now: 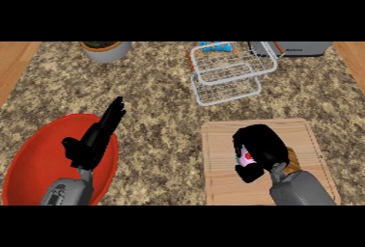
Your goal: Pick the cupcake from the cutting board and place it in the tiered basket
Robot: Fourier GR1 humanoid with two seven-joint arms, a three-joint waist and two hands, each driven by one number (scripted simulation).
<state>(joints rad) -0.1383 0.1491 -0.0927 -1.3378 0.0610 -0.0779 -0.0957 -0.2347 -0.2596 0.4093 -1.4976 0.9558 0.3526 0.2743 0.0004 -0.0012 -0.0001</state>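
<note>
My right hand (260, 147) is curled over the small cupcake (245, 155) on the pale wooden cutting board (221, 183); I only see a sliver of white and pink, maybe frosting. My left hand (96, 137) rests straight-fingered above the red round plate (32, 164). The white wire tiered basket (227, 77) sits well apart.

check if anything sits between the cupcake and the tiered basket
Nothing visible does. The right hand is curled round the cupcake over the cutting board, and only bare counter lies between the board and the tiered basket.
</note>
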